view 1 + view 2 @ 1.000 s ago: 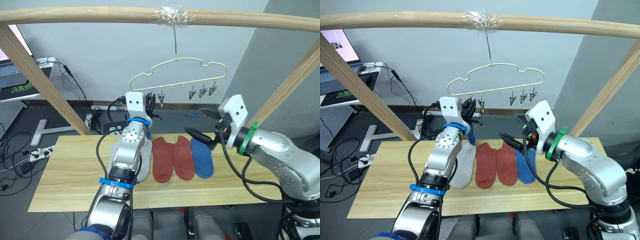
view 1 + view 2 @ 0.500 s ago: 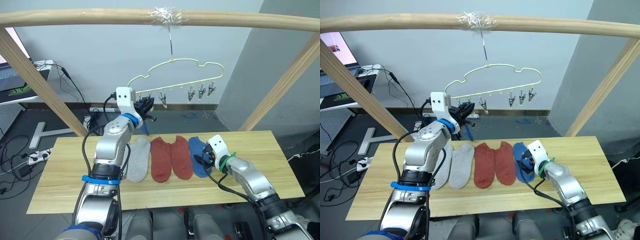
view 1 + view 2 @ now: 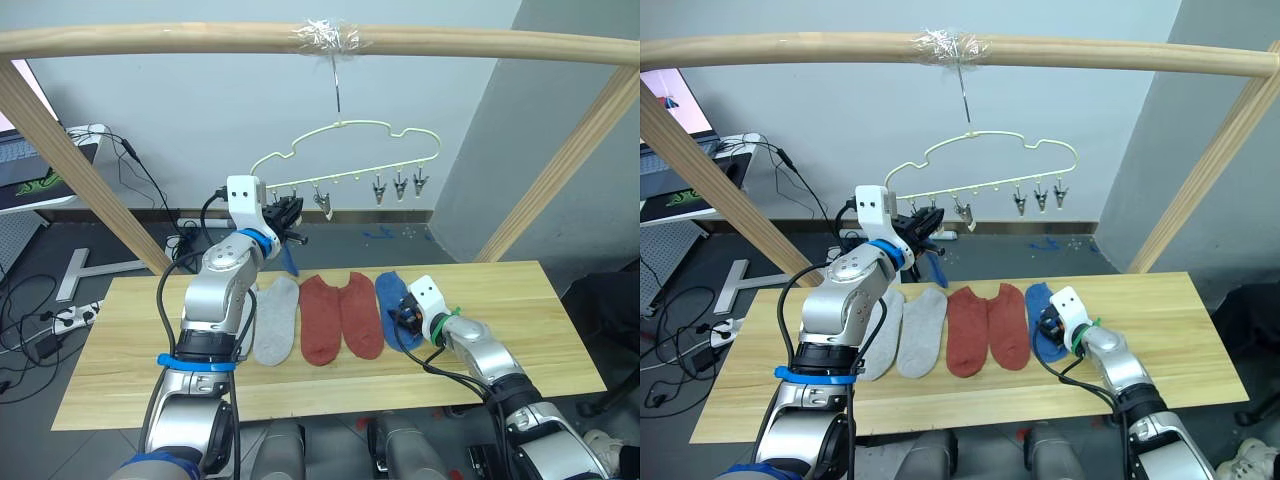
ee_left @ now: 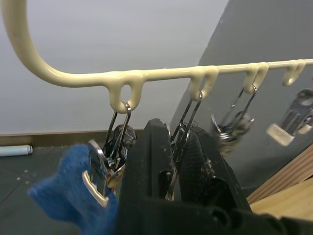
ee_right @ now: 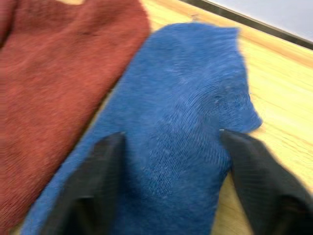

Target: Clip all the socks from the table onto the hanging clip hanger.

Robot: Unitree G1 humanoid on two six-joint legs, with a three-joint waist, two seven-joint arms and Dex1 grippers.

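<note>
Right gripper (image 5: 171,181), fingers spread wide, straddles the blue sock (image 5: 166,122) lying on the table (image 3: 130,340) beside the rust red socks (image 3: 330,315), bare wood toward the edge. Left gripper (image 4: 173,161), arm raised, pinches a clip (image 4: 178,139) on the clip hanger (image 3: 340,150).

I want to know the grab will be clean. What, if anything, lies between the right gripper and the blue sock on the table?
Nothing visible does. The right gripper is open, its fingers set on either side of the blue sock on the table. The rust red sock lies beside it, outside the fingers.
</note>
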